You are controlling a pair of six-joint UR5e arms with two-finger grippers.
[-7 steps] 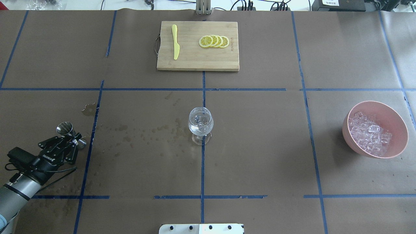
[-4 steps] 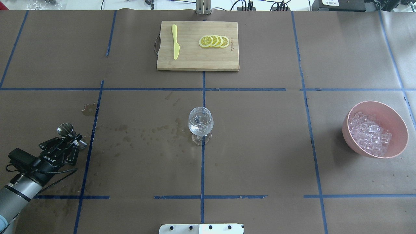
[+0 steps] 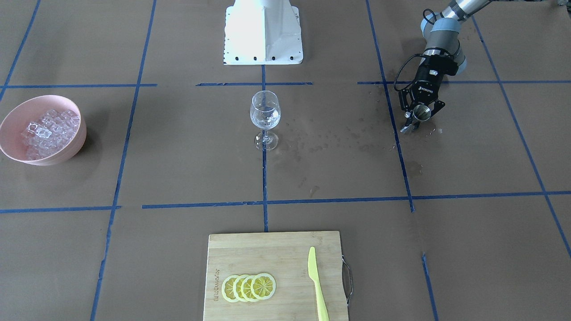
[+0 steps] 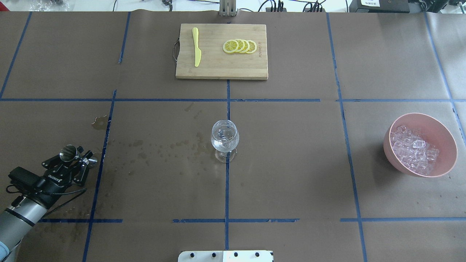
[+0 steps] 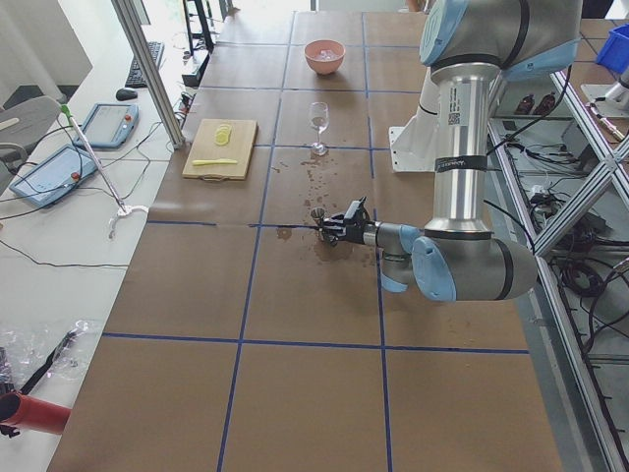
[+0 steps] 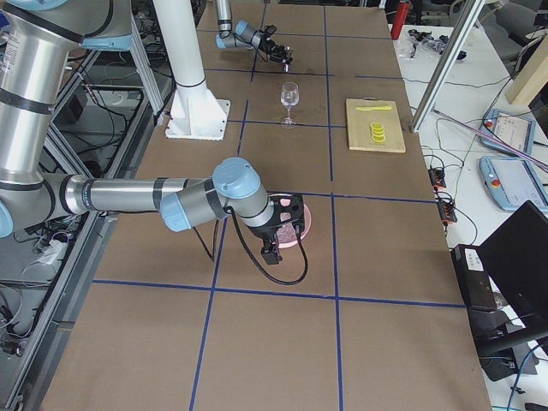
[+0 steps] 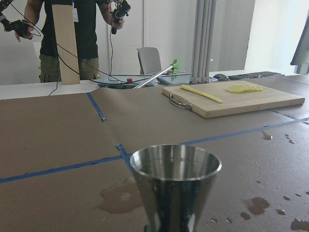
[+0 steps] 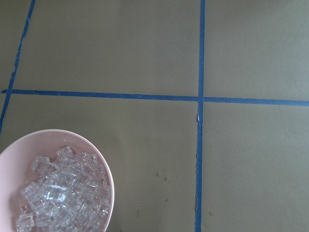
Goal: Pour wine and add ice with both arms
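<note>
Steel jigger [image 4: 68, 153] is clamped upright in the left end effector [image 4: 82, 157] near the tabletop's [image 4: 291, 163] left edge; right end effector is open and empty

The left end effector [image 4: 74, 157] bears the brand "ROBOTIQ".

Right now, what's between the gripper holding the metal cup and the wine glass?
Just wet splashes and one blue tape line, from the left gripper with its metal cup to the wine glass, seen overhead.
</note>
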